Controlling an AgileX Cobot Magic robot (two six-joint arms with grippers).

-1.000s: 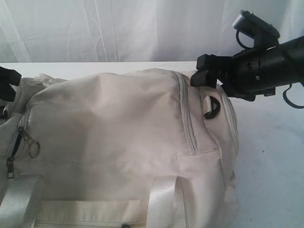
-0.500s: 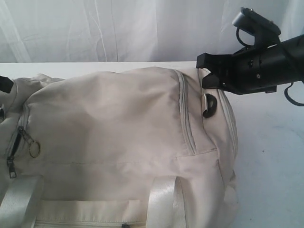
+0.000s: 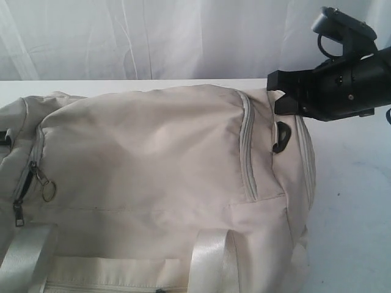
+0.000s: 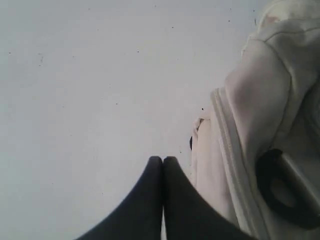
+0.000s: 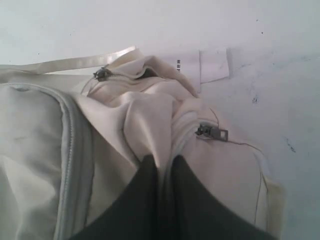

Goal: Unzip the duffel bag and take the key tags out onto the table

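The cream duffel bag (image 3: pixel 153 152) lies on the white table (image 3: pixel 354 201) and fills most of the exterior view, its zips closed. My right gripper (image 3: pixel 282 97) is at the bag's right end, just above a black D-ring (image 3: pixel 283 137). In the right wrist view this gripper (image 5: pixel 162 160) is shut on a raised fold of the bag's fabric, with a silver zip pull (image 5: pixel 212 132) close by. My left gripper (image 4: pixel 162 160) is shut and empty over bare table (image 4: pixel 75 75), beside the bag's other end (image 4: pixel 260 100). The exterior view does not show it. The key tags are hidden.
A zip pull with a metal ring (image 3: pixel 43 186) hangs on the bag's left side. Shiny webbing handles (image 3: pixel 208 262) lie at the front. A white label (image 5: pixel 212 65) sticks out near a second zip pull (image 5: pixel 102 74). A white curtain (image 3: pixel 153 36) closes the back.
My right gripper has moved right and slightly up with the pinched fabric, and the bag's end shifted right with it. My left gripper has slipped out of the exterior view on the left.
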